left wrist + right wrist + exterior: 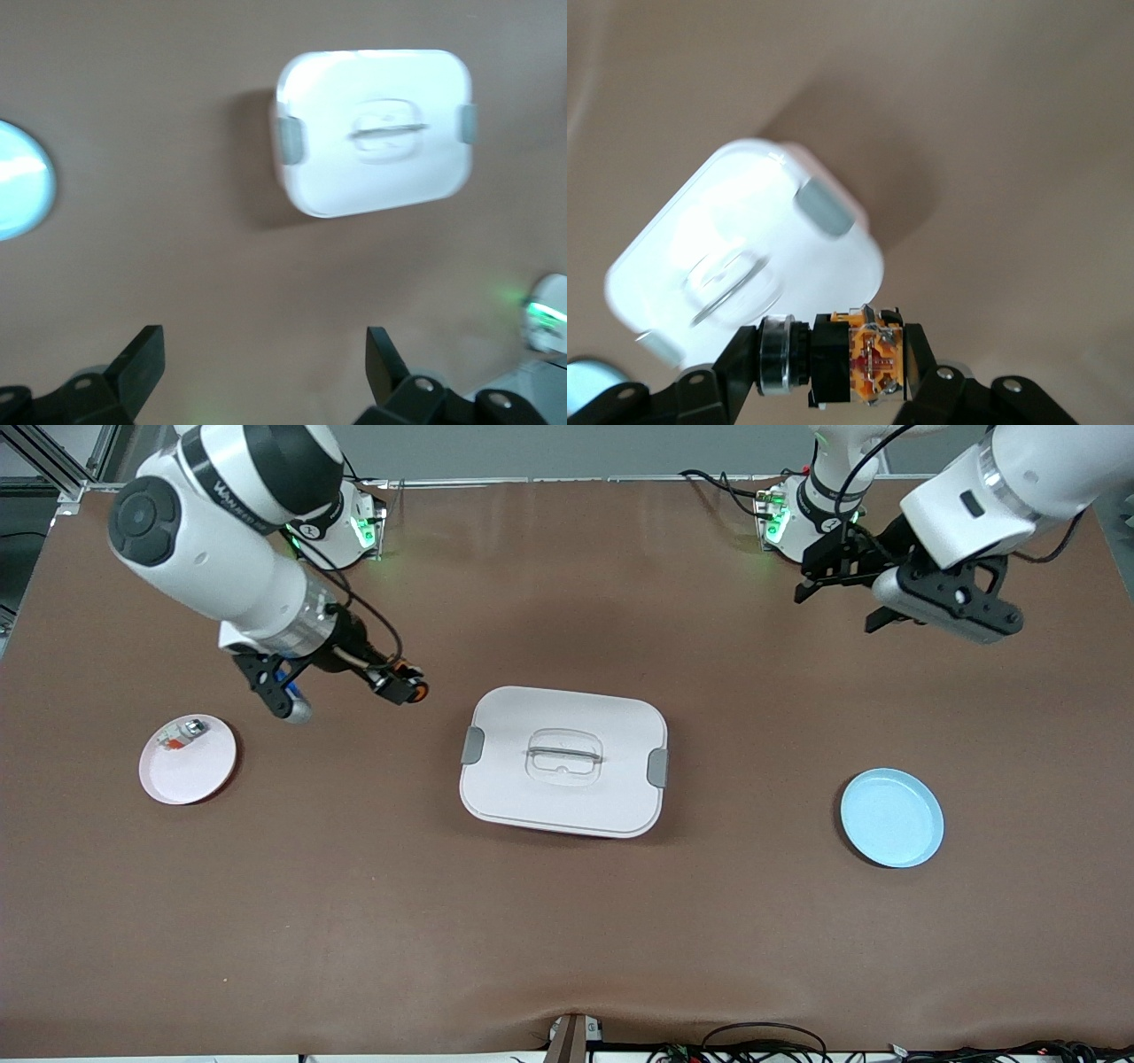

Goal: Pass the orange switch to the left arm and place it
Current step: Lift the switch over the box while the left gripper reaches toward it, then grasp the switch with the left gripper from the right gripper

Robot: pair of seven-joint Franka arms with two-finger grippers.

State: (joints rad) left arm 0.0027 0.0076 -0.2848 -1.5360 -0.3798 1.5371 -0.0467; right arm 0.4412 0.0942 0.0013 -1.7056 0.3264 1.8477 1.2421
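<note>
A brown tabletop (354,921) fills the front view, with cables along its near edge and the 2 arm bases at the top. The box (563,761) sits in the middle, lid shut, grey latches at both ends — it lies between the 2 plates. Toward the right arm's end is a pink plate (199,771) holding a small silver-white part (182,733) (a red bit shows on it); toward the left arm's end, a blue plate (891,817) lies bare. The right pincer (403,685) hangs over the tabletop between the pink plate and the box, clamped tight on the orange switch (850,359). The left pincer (842,598) waits over the tabletop near its own base, fingers spread wide, holding nothing.
</note>
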